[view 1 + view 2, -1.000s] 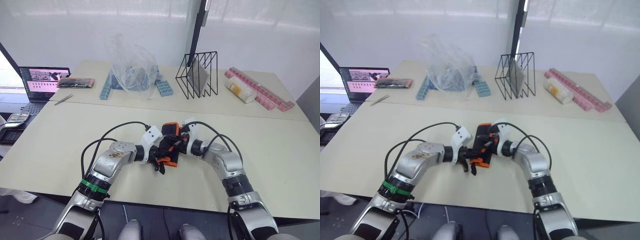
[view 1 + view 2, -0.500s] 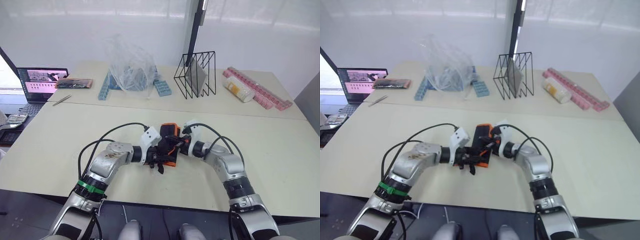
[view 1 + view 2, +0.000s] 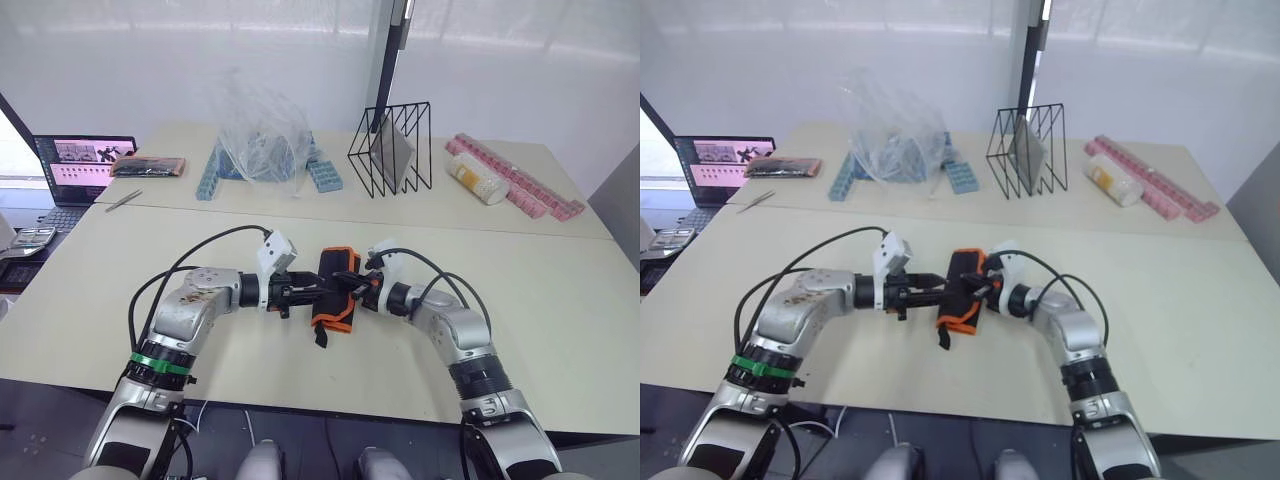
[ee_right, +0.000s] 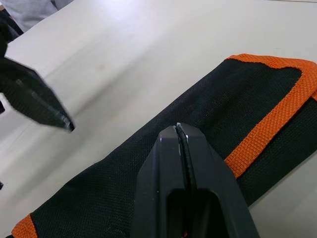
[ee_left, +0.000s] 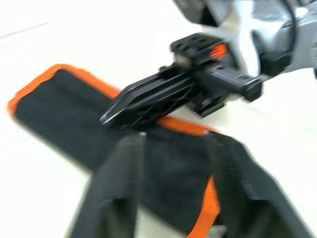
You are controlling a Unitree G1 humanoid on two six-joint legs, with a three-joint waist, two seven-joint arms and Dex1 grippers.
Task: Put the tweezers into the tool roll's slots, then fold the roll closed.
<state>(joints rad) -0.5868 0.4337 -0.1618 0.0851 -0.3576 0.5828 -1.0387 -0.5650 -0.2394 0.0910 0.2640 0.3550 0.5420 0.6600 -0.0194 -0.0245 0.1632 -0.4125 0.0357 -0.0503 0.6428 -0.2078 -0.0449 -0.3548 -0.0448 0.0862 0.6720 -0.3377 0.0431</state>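
Note:
The tool roll (image 3: 337,292), black with orange edging, lies folded on the near table between my two grippers, its strap end (image 3: 320,336) trailing toward me. My right gripper (image 4: 177,128) is shut, its tips resting on the roll's black outer fabric beside the orange edge. My left gripper (image 5: 173,141) is open just left of the roll, its fingers (image 5: 119,193) pointing at it from above the table. The tweezers and the slots are hidden inside the fold.
Beyond the table's left edge stands a laptop; on the far table stand an orange-edged packet of dark tools (image 3: 150,166), a silver tweezer (image 3: 127,199), a clear plastic bag (image 3: 262,135) over blue racks, a black wire rack (image 3: 392,150), a bottle (image 3: 478,180) and pink boxes (image 3: 520,185).
My left gripper has drawn back to the left, off the roll. The roll now lies folded flatter. The right gripper stays on it.

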